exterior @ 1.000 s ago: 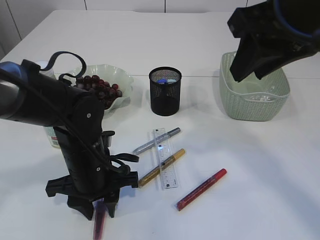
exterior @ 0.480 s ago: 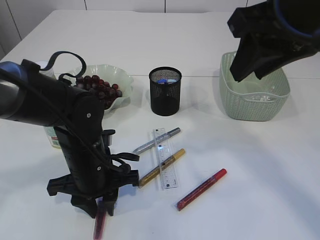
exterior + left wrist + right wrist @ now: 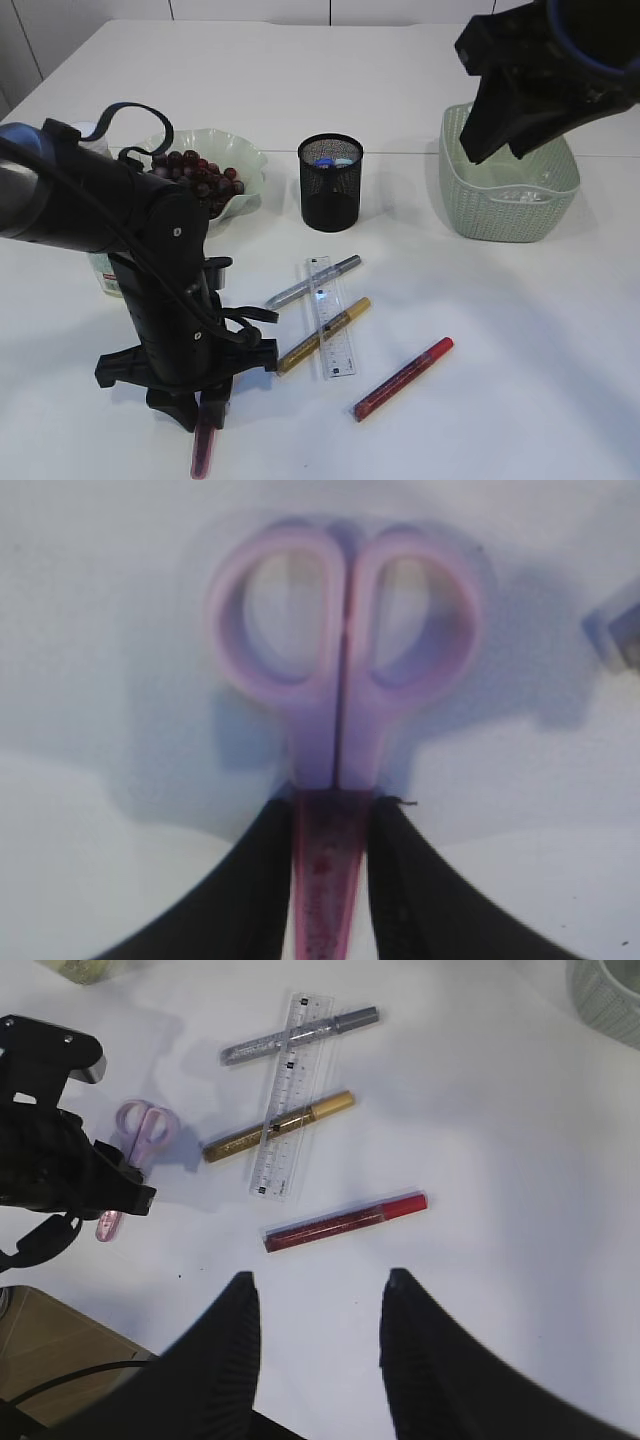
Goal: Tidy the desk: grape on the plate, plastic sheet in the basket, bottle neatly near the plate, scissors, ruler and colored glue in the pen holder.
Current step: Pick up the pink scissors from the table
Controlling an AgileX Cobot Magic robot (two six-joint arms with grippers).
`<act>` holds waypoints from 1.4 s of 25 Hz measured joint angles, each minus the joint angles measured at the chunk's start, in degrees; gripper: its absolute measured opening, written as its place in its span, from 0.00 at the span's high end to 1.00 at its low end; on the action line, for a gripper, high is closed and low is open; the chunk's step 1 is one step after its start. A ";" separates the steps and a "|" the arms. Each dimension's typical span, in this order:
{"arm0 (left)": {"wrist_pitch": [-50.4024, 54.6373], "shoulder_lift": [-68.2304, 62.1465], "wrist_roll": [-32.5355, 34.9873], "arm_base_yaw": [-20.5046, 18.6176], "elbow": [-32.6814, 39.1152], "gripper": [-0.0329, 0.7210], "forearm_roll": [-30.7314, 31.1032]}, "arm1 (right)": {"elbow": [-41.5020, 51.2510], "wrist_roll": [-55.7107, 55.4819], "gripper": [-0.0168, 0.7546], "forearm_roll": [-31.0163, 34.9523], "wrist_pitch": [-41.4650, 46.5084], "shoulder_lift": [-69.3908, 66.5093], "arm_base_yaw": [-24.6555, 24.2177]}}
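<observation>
The white table (image 3: pixel 520 340) holds many things. A ruler (image 3: pixel 329 315) lies in the middle, with a silver glue pen (image 3: pixel 312 282) and a gold glue pen (image 3: pixel 323 335) under it. A red glue pen (image 3: pixel 402 379) lies lower right. A black pen holder (image 3: pixel 330 183), a green basket (image 3: pixel 507 187) and a plate (image 3: pixel 235 170) of grapes stand farther up.

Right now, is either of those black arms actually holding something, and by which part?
The left tool pinches the pink-handled scissors by the sheathed blades, handles free. The right tool is open, holding nothing.
</observation>
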State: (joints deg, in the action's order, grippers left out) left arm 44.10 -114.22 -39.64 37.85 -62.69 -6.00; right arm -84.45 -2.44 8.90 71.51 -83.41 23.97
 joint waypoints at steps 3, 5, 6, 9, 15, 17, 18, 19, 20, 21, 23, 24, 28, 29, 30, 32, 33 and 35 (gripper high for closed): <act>-0.12 0.00 0.00 0.00 0.00 0.70 0.50 | 0.00 0.00 0.55 0.00 0.00 0.00 0.00; -0.58 0.00 0.00 0.00 0.00 0.70 0.77 | 0.00 0.00 0.55 0.00 0.00 0.00 0.00; -1.00 0.00 0.00 0.00 0.00 0.70 0.91 | 0.00 0.00 0.55 0.00 0.00 0.00 0.00; -1.40 0.00 0.00 0.00 -0.11 0.70 1.13 | 0.00 0.00 0.55 0.00 0.00 0.00 0.00; -1.45 0.00 0.00 0.00 -0.11 0.71 1.13 | 0.00 0.00 0.55 0.00 0.00 0.00 0.00; -1.45 0.00 0.00 0.00 -0.11 0.73 0.75 | 0.00 0.00 0.55 0.00 0.00 0.00 0.00; -1.45 0.00 0.00 0.00 -0.11 0.74 0.78 | 0.00 0.00 0.55 0.00 0.00 0.00 0.00; -1.45 0.00 0.04 0.00 -0.11 0.74 0.63 | 0.00 0.00 0.55 0.00 0.00 0.00 0.00; -1.45 0.00 0.04 0.00 -0.11 0.74 0.63 | 0.00 0.00 0.55 0.00 0.00 0.00 0.00; -1.45 0.00 0.04 0.00 -0.11 0.74 0.63 | 0.00 0.00 0.55 0.00 0.00 0.00 0.00; -1.45 0.00 0.04 0.00 -0.11 0.74 0.63 | 0.00 0.00 0.55 0.00 0.00 0.00 0.00; -1.45 0.00 0.04 0.00 -0.11 0.74 0.59 | 0.00 0.00 0.55 0.00 0.00 0.00 0.00; -1.45 0.00 0.13 0.00 -0.11 0.74 0.59 | 0.00 0.02 0.55 0.00 0.00 0.00 0.00; -1.45 0.00 0.39 0.00 -0.11 0.74 0.59 | 0.00 0.02 0.55 0.00 0.00 0.00 0.00; -1.45 0.00 1.12 0.00 -0.11 0.74 0.59 | 0.00 0.02 0.55 0.00 0.00 0.00 0.00; -0.93 0.00 2.63 0.00 -0.11 0.74 1.21 | 0.00 0.02 0.55 0.00 0.00 0.00 0.00; -0.52 0.00 3.27 0.00 -0.11 0.74 1.56 | 0.00 0.02 0.55 0.00 0.00 0.00 0.00; 0.69 0.00 5.11 0.00 -0.19 0.74 2.46 | 0.00 0.12 0.55 0.00 0.00 0.00 0.00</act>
State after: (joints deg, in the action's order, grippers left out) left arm 44.79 -114.22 -34.53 37.85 -62.88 -3.54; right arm -84.45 -2.32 8.90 71.51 -83.41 23.97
